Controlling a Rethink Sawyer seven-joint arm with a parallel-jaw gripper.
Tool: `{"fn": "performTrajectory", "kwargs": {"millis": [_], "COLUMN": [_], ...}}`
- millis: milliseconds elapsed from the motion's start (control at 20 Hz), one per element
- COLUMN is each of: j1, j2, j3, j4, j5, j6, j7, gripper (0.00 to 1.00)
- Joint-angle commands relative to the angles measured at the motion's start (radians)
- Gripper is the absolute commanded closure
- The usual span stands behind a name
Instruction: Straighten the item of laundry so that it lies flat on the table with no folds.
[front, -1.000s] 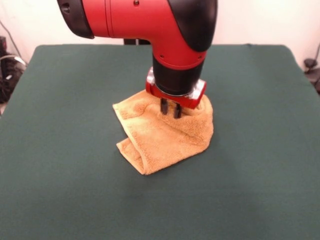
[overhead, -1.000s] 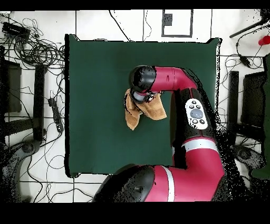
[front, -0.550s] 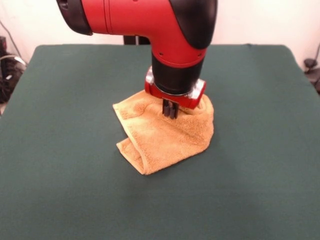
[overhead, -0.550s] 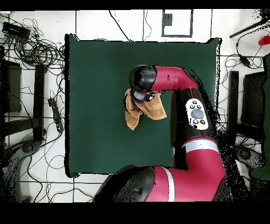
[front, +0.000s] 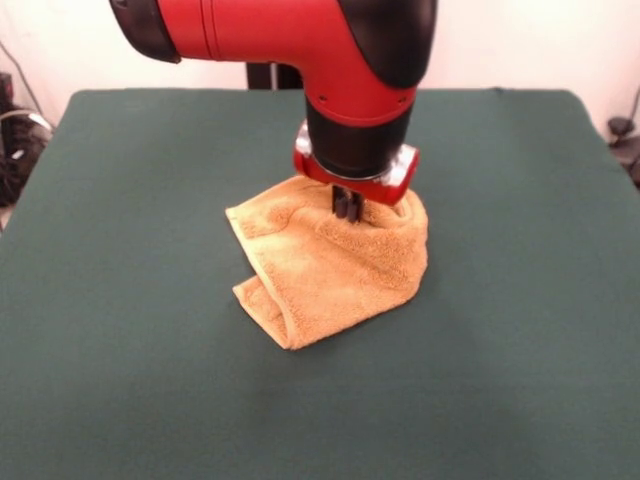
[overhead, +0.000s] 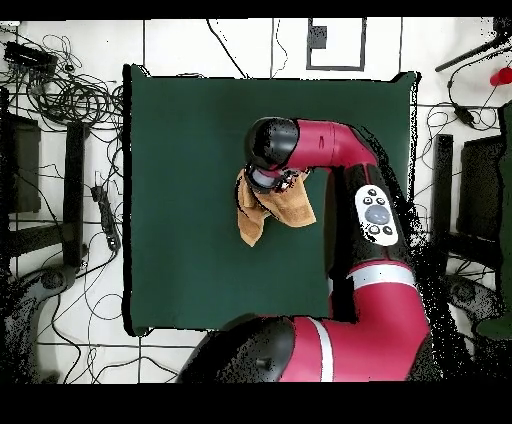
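The gripper (front: 348, 207) is above the orange towel (front: 330, 265) near its far edge, its two dark fingers (front: 342, 204) pressed together over the cloth. Compared with a second ago, it is standing slightly higher and the fingers are now closed. The towel is lying crumpled near the middle of the green table (front: 130, 330). No writing is readable.

Your gripper (front: 347, 212) has pinched together: a second ago the two dark fingers stood apart over the towel (front: 330, 265), and now they're closed into one narrow pair in the air above the cloth. The wrist has come up a touch and drifted slightly right in the front view, and the cloth under it has not moved.
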Motion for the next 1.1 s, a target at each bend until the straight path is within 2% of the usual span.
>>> {"fn": "performTrajectory", "kwargs": {"millis": [50, 400, 700, 900, 1100], "j1": [0.001, -0.016, -0.009, 0.021, 0.046], "j2": [-0.018, -0.011, 0.052, 0.045, 0.057], "j3": [0.141, 0.161, 0.160, 0.164, 0.149], "j4": [0.003, -0.041, -0.027, 0.045, 0.075], "j5": [0.064, 0.083, 0.078, 0.107, 0.080], "j6": [0.127, 0.210, 0.109, 0.005, -0.052], "j7": [-0.189, -0.205, -0.167, -0.083, -0.071], "gripper": [1.00, 1.00, 1.00, 1.00, 1.00]}}
